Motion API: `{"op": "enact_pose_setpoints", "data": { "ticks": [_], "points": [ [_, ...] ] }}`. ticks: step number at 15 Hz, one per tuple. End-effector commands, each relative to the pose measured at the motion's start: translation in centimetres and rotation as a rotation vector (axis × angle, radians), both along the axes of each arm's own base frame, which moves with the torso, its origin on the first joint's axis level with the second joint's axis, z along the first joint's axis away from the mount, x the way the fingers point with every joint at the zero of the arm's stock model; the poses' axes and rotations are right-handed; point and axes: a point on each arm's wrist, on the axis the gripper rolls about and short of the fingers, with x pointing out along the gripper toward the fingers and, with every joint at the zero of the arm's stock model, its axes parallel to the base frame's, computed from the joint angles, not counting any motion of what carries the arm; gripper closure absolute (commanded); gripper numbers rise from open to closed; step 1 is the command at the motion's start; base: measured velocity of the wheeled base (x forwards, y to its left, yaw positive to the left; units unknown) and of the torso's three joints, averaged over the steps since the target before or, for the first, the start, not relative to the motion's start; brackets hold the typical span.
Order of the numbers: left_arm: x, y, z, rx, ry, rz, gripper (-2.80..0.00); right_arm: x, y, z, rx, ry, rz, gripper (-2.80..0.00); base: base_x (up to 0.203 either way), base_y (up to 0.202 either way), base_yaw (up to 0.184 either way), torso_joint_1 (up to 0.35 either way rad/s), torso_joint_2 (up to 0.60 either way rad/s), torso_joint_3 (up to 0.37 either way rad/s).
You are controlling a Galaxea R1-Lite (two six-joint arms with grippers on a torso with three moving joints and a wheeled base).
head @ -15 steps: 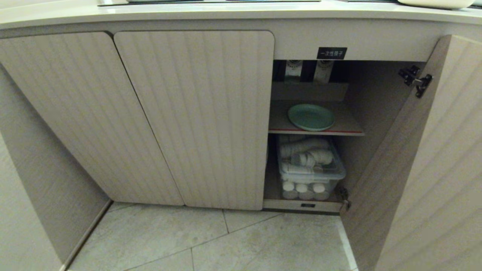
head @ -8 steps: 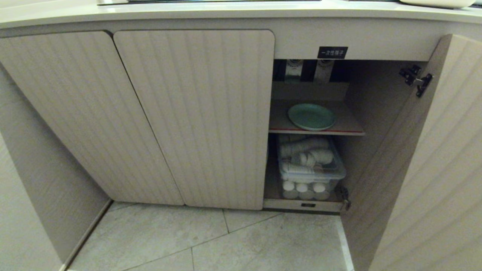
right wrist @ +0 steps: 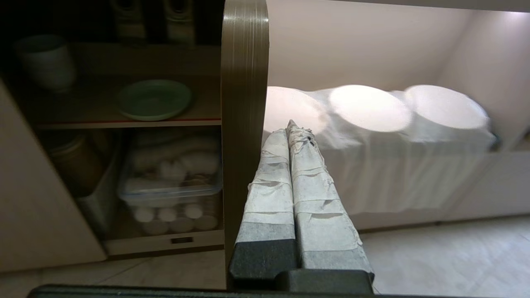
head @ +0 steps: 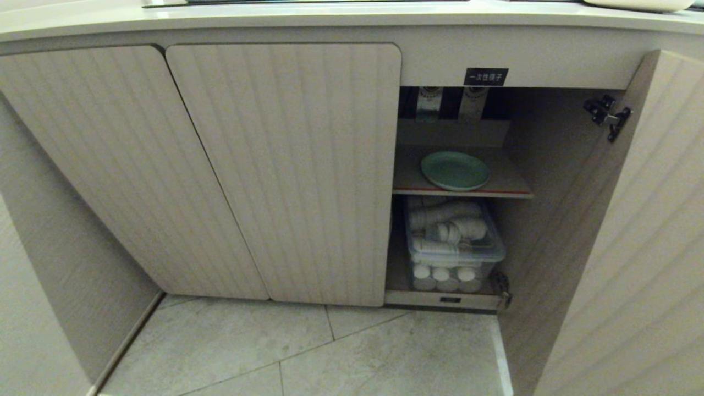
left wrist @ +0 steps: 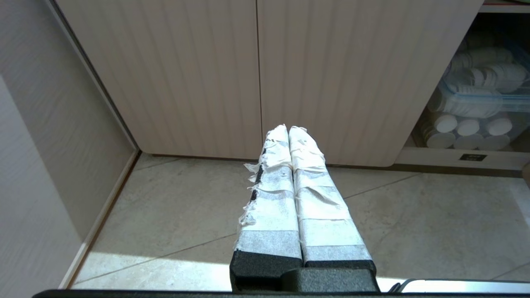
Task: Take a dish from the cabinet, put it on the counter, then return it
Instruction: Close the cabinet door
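The dish [head: 455, 170] is seen lying flat on the red-edged inner shelf [head: 514, 190] of the cabinet [head: 286, 165], toward the shelf's front edge, in the compartment whose right-hand door [head: 632, 231] is swung open. Nothing is touching it. The back of that compartment is lost in shadow; two pale upright shapes are made out there under the small black label [head: 485, 76], but what they are cannot be told. Below the shelf a clear lidded box [head: 454, 247] of white rolled and round items is stored, its contents only partly legible. From the right wrist view a pale cup [right wrist: 45, 60] is also glimpsed in the dark far corner of the shelf.

Only the front rim of the tabletop [head: 330, 14] is shown along the upper edge of the head view; its surface is cut off.

Neither arm is caught in the head view. The left claw [left wrist: 288, 130] is held low over the floor [left wrist: 165, 215] before the two closed doors, its taped fingers pressed together, empty. The right claw [right wrist: 292, 126] is likewise pinched tight with nothing in it, placed just beside the upright edge of the open door, which hides part of the cabinet interior from it.
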Motion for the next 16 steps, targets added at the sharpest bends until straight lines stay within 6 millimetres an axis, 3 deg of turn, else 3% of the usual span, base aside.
{"op": "enact_pose_setpoints", "data": {
  "ticks": [1, 16],
  "points": [
    [0.0, 0.0, 0.0, 0.000, 0.000, 0.001, 0.00, -0.3, -0.2, -0.3, -0.010, -0.010, 0.059, 0.00, 0.000, 0.000, 0.000, 0.000, 0.00, 0.000],
    [0.0, 0.0, 0.0, 0.000, 0.000, 0.000, 0.00, 0.9, -0.4, -1.1, -0.024, 0.029, 0.338, 0.00, 0.000, 0.000, 0.000, 0.000, 0.00, 0.000]
  ]
}}
